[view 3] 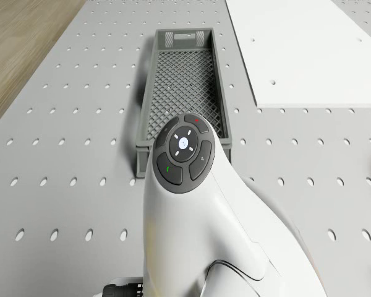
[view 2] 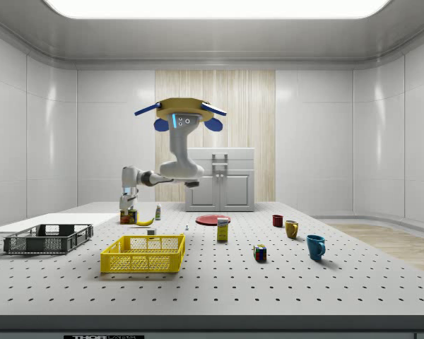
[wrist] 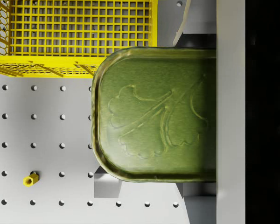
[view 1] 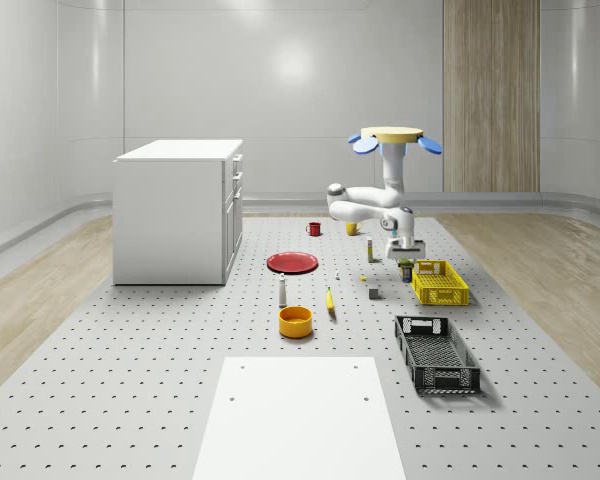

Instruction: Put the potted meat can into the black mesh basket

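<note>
drone hovering over the table; gripper holding the potted meat can in the air beside the yellow basket. finger contact with the can: yes. you should confirm the grasp, then carry the can on to the black mesh basket.

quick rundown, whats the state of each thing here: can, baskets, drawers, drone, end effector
potted meat can: held in the end effector, off the table
black mesh basket: empty, on the table
yellow basket: empty, next to the can
white cabinet: drawers shut
drone: hovering above the table near the yellow basket, arm reaching down
end effector: holding the can
</note>
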Robot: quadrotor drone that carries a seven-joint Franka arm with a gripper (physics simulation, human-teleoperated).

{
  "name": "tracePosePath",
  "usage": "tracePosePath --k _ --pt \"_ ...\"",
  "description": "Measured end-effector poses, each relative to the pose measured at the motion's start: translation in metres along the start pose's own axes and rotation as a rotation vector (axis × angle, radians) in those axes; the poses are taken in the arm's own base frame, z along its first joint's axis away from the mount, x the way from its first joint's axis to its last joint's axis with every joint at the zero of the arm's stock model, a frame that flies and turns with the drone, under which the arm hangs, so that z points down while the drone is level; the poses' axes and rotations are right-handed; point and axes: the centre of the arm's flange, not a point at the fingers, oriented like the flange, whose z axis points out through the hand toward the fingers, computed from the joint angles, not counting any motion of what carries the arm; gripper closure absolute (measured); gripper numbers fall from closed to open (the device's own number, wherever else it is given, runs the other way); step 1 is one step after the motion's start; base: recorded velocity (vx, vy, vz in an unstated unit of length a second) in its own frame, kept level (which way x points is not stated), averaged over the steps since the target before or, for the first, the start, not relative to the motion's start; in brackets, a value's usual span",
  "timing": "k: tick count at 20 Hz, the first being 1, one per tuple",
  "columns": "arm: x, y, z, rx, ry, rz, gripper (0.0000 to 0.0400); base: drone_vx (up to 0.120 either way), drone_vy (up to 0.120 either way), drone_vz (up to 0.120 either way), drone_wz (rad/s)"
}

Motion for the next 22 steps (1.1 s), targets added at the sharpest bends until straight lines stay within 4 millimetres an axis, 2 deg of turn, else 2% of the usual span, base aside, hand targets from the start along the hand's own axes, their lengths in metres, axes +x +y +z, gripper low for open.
tracePosePath --k 22 --pt "0.0000 0.0000 0.0000 0.000 0.000 0.000 0.0110 0.120 0.000 0.000 0.000"
